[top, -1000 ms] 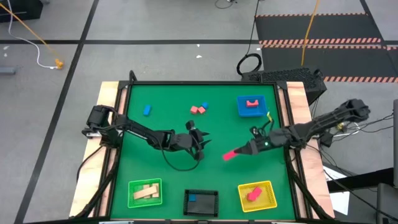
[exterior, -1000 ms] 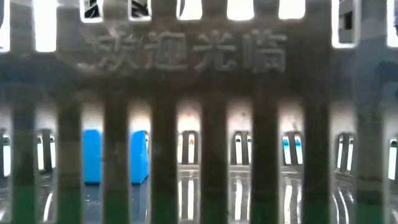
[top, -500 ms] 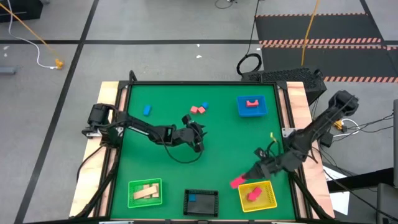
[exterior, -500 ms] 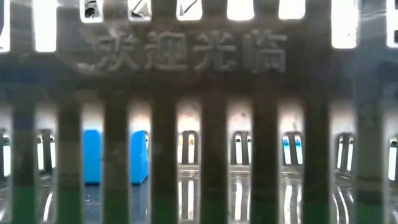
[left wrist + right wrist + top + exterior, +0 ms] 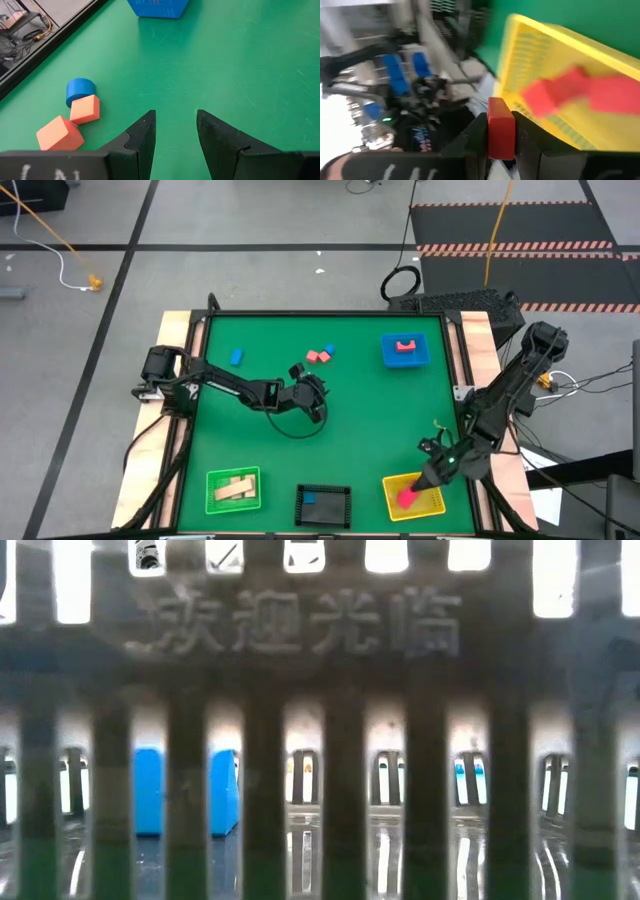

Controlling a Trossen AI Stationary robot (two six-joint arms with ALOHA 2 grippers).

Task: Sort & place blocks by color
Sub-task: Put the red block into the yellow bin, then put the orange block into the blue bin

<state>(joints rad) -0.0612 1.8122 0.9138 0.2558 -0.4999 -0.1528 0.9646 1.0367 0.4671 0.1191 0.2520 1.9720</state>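
My right gripper (image 5: 412, 494) is over the yellow mesh tray (image 5: 392, 502) at the near right and is shut on a red block (image 5: 500, 127). Two more red blocks (image 5: 555, 95) lie in that tray. My left gripper (image 5: 175, 117) is open, low over the green mat mid-table. Ahead of it, two pink cubes (image 5: 75, 122) and a blue cylinder (image 5: 80, 90) rest on the mat in a cluster (image 5: 320, 354). Farther left, a lone blue block (image 5: 236, 357) also lies on the mat. The green tray (image 5: 213, 500) holds tan blocks and the black tray (image 5: 340, 505) a blue one. My right gripper pinches the red block by its two opposite sides (image 5: 492, 132) between the two fingers (image 5: 476, 137). One end of the block sticks out past the fingertips. The block is lifted clear, above the yellow tray. The fingers slant down toward the table's near edge.
The flat blue square tray (image 5: 388, 358) at the far right carries a red block (image 5: 405, 345). The low view looks through the black tray's mesh wall (image 5: 340, 740), with the blue block (image 5: 150, 790) behind it. Open mat lies between the arms.
My right gripper has carried the red block from mid-table toward the near edge and a little to the right. It now stands over the yellow tray. My left gripper has moved a short way toward the far edge, closer to the pink cubes.
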